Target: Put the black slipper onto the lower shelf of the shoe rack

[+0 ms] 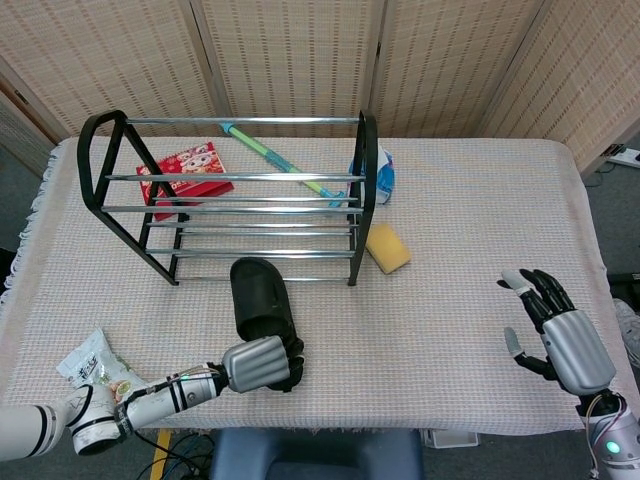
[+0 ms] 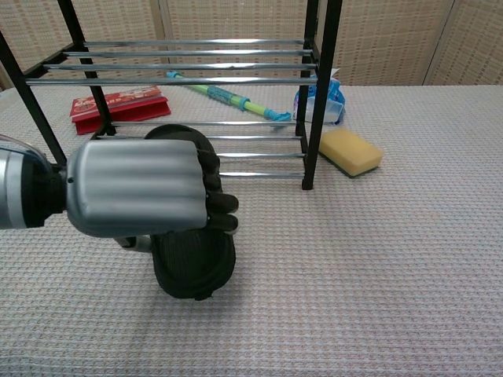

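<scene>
The black slipper (image 1: 259, 301) (image 2: 191, 263) is held up off the table, toe toward the shoe rack (image 1: 230, 200) (image 2: 189, 75), its front end reaching the rack's lowest front bar. My left hand (image 1: 262, 364) (image 2: 145, 188) grips the slipper's heel end, fingers curled over it; the hand hides most of the slipper in the chest view. Off at the table's right front, my right hand (image 1: 558, 335) hovers open with fingers spread, holding nothing. It does not show in the chest view.
A yellow sponge (image 1: 387, 247) (image 2: 350, 151) lies just right of the rack. Behind the rack are a red packet (image 1: 185, 172), a green-and-blue stick (image 1: 278, 158) and a blue-white pouch (image 1: 384, 176). A snack bag (image 1: 92, 372) sits at the front left edge.
</scene>
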`<action>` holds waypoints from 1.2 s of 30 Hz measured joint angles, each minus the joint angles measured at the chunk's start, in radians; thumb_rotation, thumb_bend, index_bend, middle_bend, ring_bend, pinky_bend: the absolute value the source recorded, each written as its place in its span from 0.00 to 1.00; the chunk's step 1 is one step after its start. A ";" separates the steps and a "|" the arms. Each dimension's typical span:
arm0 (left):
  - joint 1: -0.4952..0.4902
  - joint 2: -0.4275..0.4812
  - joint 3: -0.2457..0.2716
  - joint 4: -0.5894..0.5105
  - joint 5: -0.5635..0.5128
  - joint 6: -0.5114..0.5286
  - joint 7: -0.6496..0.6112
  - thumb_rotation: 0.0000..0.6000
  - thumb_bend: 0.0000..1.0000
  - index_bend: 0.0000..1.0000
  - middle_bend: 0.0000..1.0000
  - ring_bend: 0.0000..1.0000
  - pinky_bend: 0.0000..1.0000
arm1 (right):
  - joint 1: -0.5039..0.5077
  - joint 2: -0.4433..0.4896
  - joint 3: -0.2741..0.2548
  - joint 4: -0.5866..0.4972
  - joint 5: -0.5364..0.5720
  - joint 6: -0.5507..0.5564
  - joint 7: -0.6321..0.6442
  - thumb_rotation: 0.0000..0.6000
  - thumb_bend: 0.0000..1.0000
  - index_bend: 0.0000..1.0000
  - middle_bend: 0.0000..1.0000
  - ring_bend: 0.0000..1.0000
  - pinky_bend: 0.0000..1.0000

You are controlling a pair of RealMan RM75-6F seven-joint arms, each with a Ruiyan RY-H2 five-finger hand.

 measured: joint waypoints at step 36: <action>-0.199 -0.128 -0.025 0.448 0.022 -0.029 -0.339 1.00 0.13 0.63 0.57 0.41 0.37 | -0.012 0.007 -0.003 0.004 -0.007 0.014 0.019 1.00 0.55 0.00 0.19 0.12 0.07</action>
